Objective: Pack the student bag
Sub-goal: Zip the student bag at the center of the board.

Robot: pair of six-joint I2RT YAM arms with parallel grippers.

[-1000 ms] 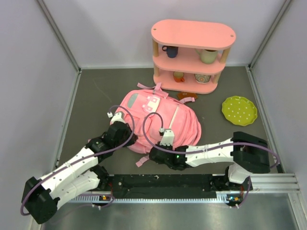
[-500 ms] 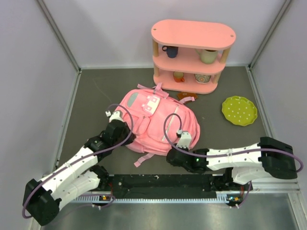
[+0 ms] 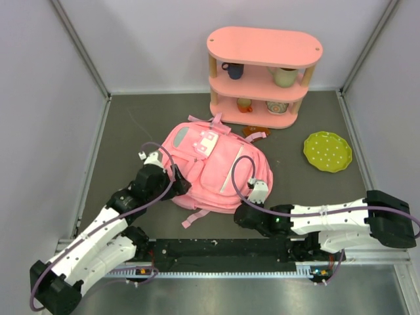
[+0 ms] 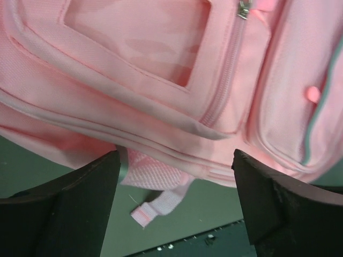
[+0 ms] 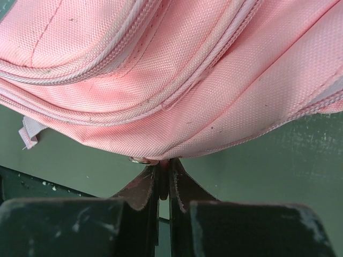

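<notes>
Top-down: student bag (image 3: pixel 216 167) lies mid-worktop (image 3: pixel 125 131), with bare room to its left; pink shelf (image 3: pixel 262 46) and green plate (image 3: pixel 327 151) sit beyond. At its left edge, left fingers (image 3: pixel 176 178); at its near-right edge, right fingers (image 3: pixel 259 191). Left wrist: fingers (image 4: pixel 75 203) spread wide, released, strap end (image 4: pixel 153 208) showing between. Right wrist: fingers (image 5: pixel 153 187) clenched on a small tab at the bag's edge.

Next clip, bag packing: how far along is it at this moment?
Done: nothing visibly; the soft pink fabric backpack lies on the dark grey table with no opening in view. In hand: the right gripper is shut on a small pink tab at its near edge, while the left gripper stands open beside its left side. Left: opening it and putting things inside.
</notes>
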